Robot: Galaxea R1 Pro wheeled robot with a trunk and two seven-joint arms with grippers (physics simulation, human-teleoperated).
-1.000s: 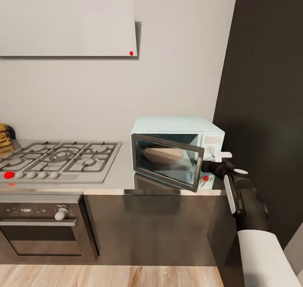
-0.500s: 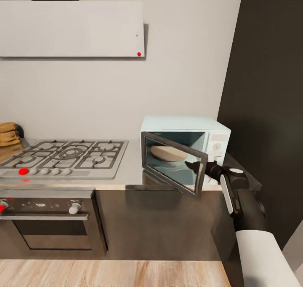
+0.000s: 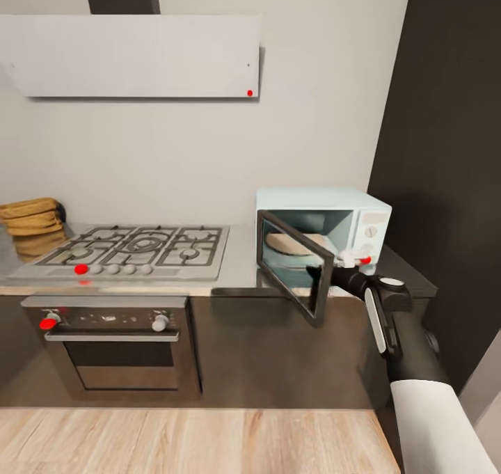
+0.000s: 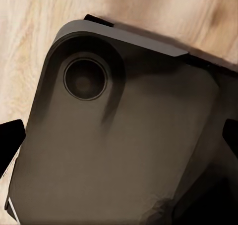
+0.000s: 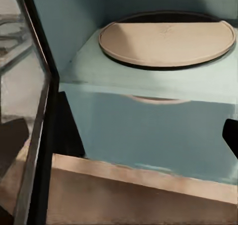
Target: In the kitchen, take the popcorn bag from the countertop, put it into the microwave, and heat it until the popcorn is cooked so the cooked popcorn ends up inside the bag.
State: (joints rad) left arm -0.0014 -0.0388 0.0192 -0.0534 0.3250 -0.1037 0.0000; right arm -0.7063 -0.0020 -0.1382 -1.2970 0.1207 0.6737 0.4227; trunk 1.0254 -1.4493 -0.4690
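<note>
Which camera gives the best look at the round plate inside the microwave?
The right wrist view: the plate lies close up and bare on the microwave floor. The head view shows it small, behind the open door. The left wrist view faces the floor.

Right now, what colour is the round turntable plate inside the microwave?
Pale tan, sitting on the pale blue floor of the microwave. The turntable plate shows best in the right wrist view.

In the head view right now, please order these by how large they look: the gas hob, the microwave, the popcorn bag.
1. Gas hob, widest.
2. Microwave, its door swung open.
3. Popcorn bag, smallest, though the picture's edge cuts it off, so its full size is unsure.
</note>
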